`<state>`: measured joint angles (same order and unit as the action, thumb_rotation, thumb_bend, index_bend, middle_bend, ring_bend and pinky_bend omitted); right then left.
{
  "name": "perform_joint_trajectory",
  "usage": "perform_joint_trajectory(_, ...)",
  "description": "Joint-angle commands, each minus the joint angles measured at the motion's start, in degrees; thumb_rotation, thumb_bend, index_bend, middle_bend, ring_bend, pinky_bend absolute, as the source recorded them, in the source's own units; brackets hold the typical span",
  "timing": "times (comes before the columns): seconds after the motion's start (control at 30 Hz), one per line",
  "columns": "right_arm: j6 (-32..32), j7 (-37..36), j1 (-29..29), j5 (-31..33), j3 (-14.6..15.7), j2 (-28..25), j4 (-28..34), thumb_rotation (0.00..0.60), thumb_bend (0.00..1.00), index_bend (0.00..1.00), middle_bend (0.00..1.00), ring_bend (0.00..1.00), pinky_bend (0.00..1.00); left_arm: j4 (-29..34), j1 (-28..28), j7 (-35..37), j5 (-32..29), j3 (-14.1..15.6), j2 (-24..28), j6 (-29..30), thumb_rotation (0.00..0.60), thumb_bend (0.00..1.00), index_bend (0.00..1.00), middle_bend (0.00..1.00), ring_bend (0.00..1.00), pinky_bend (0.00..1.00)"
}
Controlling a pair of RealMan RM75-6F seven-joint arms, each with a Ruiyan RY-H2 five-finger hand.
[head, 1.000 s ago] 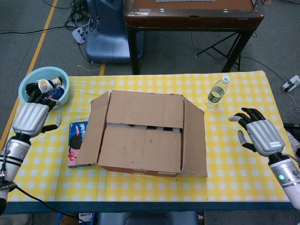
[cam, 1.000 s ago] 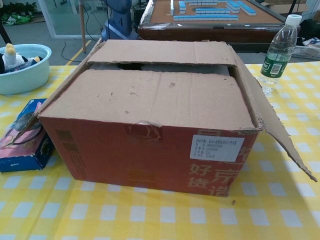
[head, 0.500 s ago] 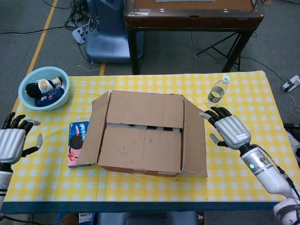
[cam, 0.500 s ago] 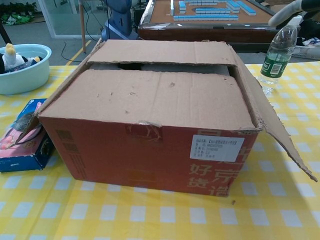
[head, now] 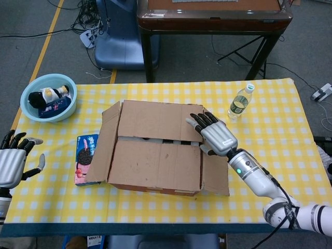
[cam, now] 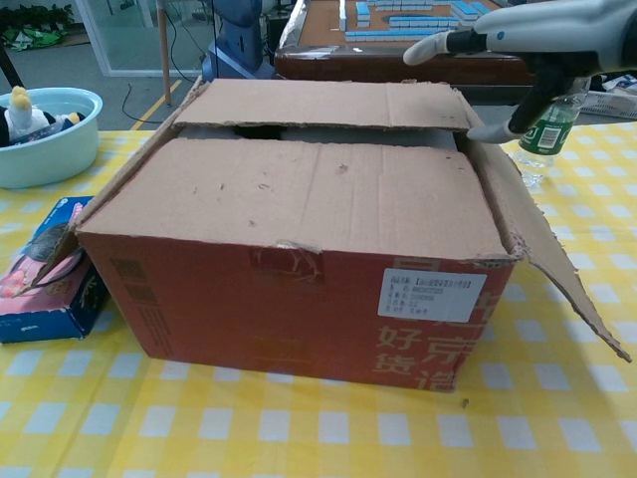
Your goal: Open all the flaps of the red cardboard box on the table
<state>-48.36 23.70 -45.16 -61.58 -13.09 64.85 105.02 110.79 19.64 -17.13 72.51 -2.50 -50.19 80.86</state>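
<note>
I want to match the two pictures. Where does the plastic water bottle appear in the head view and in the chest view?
Head view: the water bottle stands right of the red cardboard box, near the far table edge.
Chest view: the bottle shows at the upper right, partly hidden behind the right hand.
Shared landmark: the box's opened right flap, just beside the bottle.

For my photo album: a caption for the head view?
Right hand hovers over the red cardboard box, two flaps folded flat; left hand waits aside.
</note>
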Motion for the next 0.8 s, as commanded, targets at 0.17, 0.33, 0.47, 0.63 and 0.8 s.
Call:
perform_joint_trajectory(0.17,-0.6,4.1,-3.3,5.7,0.3,3.9,-1.8,0.600,0.29,0.00,0.00,0.00,0.00,-0.4,-0.8,1.0,0.5,-0.1,0.1,-1.3,0.227,0.51,0.35,0.27,0.13,0.00)
perform_joint_trajectory(0.33,-1.0,5.5,-5.0,7.8,0.5,5.4,-3.1,0.600,0.29,0.00,0.00,0.00,0.00,-0.6,-1.2,1.5,1.0,-0.5,0.2,-1.6,0.229,0.51,0.35,0.27,0.13,0.00)
perform_joint_trajectory(0.47,-1.9,5.9,-6.3,8.8,0.2,7.1,-4.9,0.600,0.29,0.00,0.00,0.00,0.00,-0.8,-1.5,2.0,1.4,-0.8,0.0,-1.8,0.233,0.51,0.35,0.27,0.13,0.00)
perform_joint_trajectory(0.63,-3.4,6.0,-7.5,9.1,-0.4,9.0,-7.3,0.600,0.29,0.00,0.00,0.00,0.00,-1.1,-2.1,2.4,1.9,-0.9,0.0,-2.0,0.231,0.51,0.35,0.27,0.13,0.00)
perform_joint_trajectory(0.8,-6.1,3.8,-7.7,8.1,-2.4,10.1,-9.3,0.600,0.29,0.00,0.00,0.00,0.00,-1.4,-2.7,3.0,2.0,-1.1,0.0,-2.1,0.233,0.51,0.35,0.27,0.13,0.00)
